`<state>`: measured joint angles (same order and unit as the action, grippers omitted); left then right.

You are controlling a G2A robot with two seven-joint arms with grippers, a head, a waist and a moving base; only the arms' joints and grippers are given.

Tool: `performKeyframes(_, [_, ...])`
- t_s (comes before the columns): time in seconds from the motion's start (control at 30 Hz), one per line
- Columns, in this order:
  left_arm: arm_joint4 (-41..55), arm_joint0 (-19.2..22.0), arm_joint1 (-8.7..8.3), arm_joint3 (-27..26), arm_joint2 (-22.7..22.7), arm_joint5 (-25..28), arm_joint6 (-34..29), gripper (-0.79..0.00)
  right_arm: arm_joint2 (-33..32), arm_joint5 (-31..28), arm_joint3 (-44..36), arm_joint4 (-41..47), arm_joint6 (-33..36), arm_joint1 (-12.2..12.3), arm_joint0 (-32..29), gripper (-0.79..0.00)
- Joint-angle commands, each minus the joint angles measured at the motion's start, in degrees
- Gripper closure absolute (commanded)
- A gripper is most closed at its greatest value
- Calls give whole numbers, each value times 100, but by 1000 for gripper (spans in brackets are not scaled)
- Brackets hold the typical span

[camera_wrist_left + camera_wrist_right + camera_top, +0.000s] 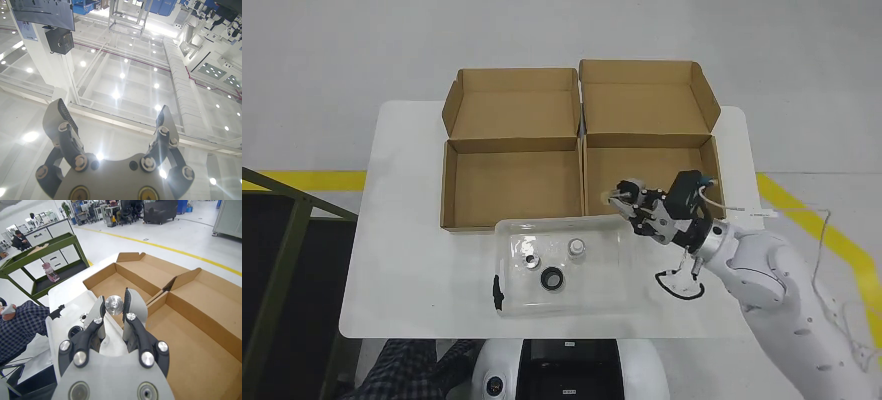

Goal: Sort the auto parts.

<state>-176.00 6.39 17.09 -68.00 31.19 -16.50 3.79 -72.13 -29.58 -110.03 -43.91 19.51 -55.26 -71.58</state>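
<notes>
Pinching metal disc (114, 305) w/ right jaws; left jaws wide apart.

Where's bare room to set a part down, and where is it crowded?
Bare: floors of the left brown cardboard box and right brown cardboard box, plus the clear plastic tray's right end. Crowded: tray's left-centre, three small parts. Right gripper holds a round silver part.

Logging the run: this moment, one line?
right gripper shut on metal disc | over right cardboard box | left gripper open, empty

There are two cardboard boxes (512, 185), one clear tray (602, 285) and four auto parts (529, 259), one of them black.
</notes>
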Motion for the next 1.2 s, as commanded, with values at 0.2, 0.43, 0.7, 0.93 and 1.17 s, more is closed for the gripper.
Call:
performKeyframes(0.2, [0, 0, 0, 0, 0, 0, 0, -785, 162, 479, 531, 17, 1034, -46, 625, 0])
performKeyframes(0.43, [0, 0, 0, 0, 0, 0, 0, -785, 671, 822, 1121, -165, 1522, -166, 1271, 0])
performKeyframes(0.7, [0, 0, 0, 0, 0, 0, 0, -785, 1269, 1160, 1763, -559, 1686, -347, 1948, 0])
performKeyframes(0.93, [0, 0, 0, 0, 0, 0, 0, -785, 1753, 1279, 2432, -721, 1648, -534, 2428, 0])
performKeyframes(1.17, [0, 0, 0, 0, 0, 0, 0, -785, 2110, 1304, 2890, -818, 1715, -695, 2747, 0])
